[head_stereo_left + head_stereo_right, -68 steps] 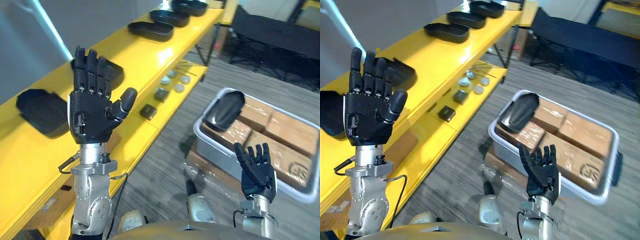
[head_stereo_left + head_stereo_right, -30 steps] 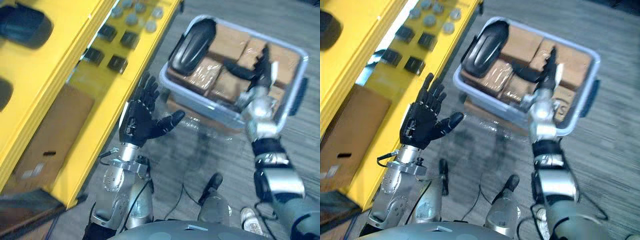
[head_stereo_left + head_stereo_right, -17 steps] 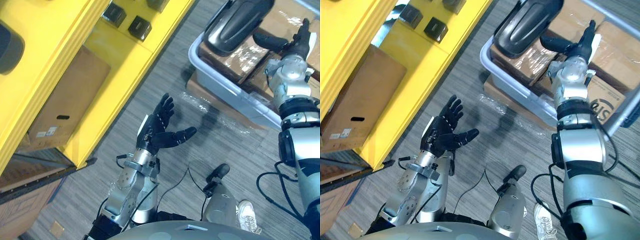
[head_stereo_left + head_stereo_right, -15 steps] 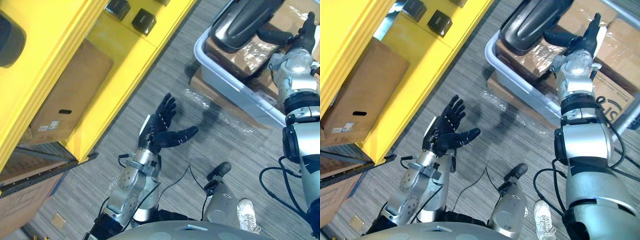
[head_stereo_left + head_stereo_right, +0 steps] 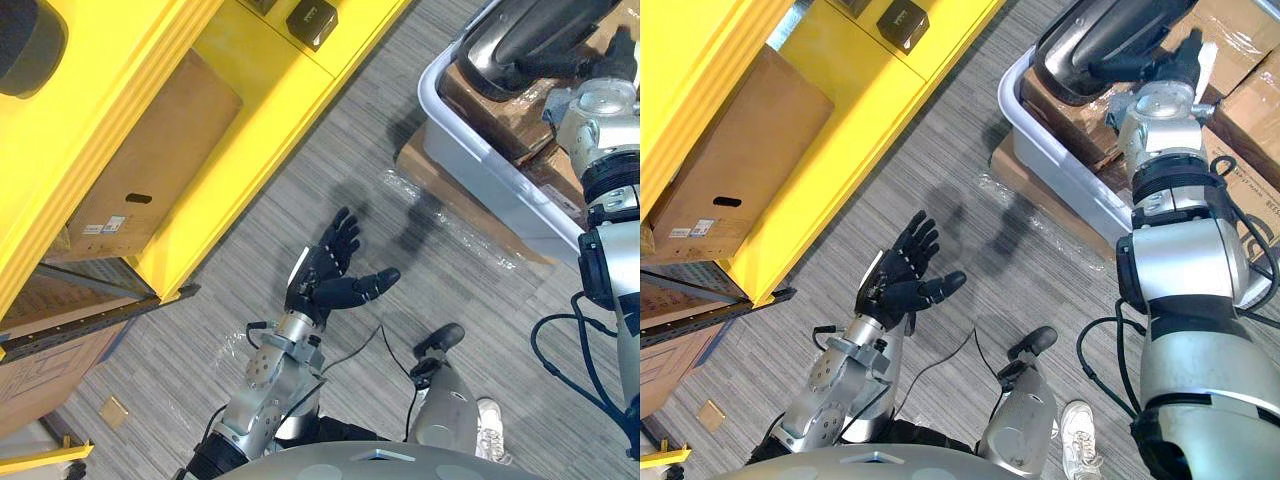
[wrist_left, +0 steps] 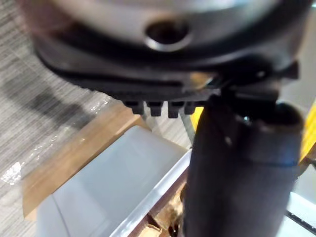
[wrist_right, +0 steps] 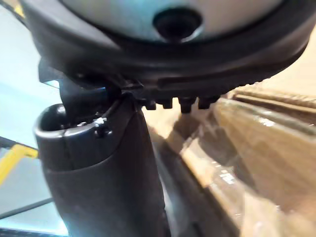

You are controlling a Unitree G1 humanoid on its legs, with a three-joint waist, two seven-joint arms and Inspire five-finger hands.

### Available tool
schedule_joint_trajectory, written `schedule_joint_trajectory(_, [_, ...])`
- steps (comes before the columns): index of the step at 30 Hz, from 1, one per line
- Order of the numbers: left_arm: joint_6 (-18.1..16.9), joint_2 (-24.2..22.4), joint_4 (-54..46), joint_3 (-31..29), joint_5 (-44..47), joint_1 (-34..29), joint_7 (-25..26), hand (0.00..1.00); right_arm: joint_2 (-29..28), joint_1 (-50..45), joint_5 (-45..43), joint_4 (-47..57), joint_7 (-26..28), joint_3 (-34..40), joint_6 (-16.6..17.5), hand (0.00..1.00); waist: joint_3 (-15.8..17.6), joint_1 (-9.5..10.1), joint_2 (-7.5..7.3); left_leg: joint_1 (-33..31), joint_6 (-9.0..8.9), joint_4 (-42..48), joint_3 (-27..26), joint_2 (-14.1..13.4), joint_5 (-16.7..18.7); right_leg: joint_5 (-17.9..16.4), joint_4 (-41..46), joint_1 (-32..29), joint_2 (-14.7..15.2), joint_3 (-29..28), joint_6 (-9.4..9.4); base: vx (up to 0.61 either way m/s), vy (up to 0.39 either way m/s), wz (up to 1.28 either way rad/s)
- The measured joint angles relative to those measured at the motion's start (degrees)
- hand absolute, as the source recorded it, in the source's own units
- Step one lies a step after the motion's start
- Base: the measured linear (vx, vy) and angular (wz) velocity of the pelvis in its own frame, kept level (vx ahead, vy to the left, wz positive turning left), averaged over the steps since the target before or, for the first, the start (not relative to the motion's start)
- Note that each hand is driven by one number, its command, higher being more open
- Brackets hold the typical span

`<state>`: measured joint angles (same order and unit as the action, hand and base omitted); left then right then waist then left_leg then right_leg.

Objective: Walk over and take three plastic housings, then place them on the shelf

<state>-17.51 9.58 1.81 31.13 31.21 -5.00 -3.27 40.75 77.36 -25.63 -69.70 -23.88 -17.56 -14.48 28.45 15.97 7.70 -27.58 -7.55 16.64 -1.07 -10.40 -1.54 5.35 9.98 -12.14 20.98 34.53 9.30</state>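
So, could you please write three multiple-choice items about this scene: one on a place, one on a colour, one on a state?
1. Where does the black plastic housing near the right hand lie?
A) on the floor
B) in the grey bin, on the wrapped boxes
C) on a chair

2. What colour is the shelf?
A) yellow
B) blue
C) white

3. How is the left hand?
A) shut on a housing
B) open and empty
C) shut on a cloth

Answers:
1 B: it rests on top of the boxes inside the bin.
2 A: its boards are bright yellow.
3 B: its fingers are spread and hold nothing.
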Motion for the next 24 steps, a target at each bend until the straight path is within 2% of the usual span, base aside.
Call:
schedule_joint_trajectory(1, [0.0, 0.0, 0.0, 0.2, 0.1, 0.0, 0.0, 1.00, 0.0, 0.0, -0.1, -0.4, -0.4, 0.0, -1.1, 0.00, 0.0, 0.06, 0.01, 0.0, 0.02, 0.0, 0.0, 0.0, 0.0, 0.0, 0.0, 0.0, 0.0, 0.0, -0.03, -0.05, -0.017, -0.02])
schedule_joint_trajectory(10, [0.0, -0.1, 2.4, 2.4, 0.2, 0.1, 0.0, 1.00, 1.7, 0.2, 0.5, -1.3, -2.6, -1.0, -5.6, 0.00, 0.0, 1.26, 0.00, -0.3, 0.11, -1.4, -0.2, 0.0, -1.0, -0.2, 0.1, -1.1, 0.0, 0.0, -0.23, -0.05, -0.021, 0.00])
schedule_joint_trajectory(17, [-0.1, 0.1, 4.0, 2.3, 0.2, 0.0, 0.1, 1.00, 4.8, 1.1, 0.7, -2.0, -1.7, -1.2, -6.2, 0.00, 0.0, 1.12, -0.01, -0.4, 0.04, -2.1, -0.2, -0.2, -1.6, -0.2, 0.9, -1.8, 0.0, -0.1, -0.40, -0.02, -0.026, -0.01])
schedule_joint_trajectory(19, [-0.5, 0.1, 4.4, 2.3, 0.3, -0.1, 0.1, 1.00, 5.2, 1.2, 5.0, -2.5, -1.6, -1.2, -7.6, 0.00, 0.0, 1.08, -0.01, -0.3, 0.04, -2.1, -0.2, -0.2, -1.6, -0.3, 1.1, -1.8, 0.0, -0.1, -0.48, -0.01, -0.031, 0.00])
schedule_joint_trajectory(24, [-1.6, 0.7, 4.3, 0.4, 1.3, -1.3, 0.2, 1.00, 5.9, 2.3, 7.2, -4.4, -3.0, -0.9, -10.5, 0.00, 0.1, 0.97, -0.04, 0.3, 0.04, -2.1, 0.2, -0.3, -1.6, -0.4, 1.8, -1.2, 0.0, 0.1, -0.58, -0.02, -0.015, 0.04])
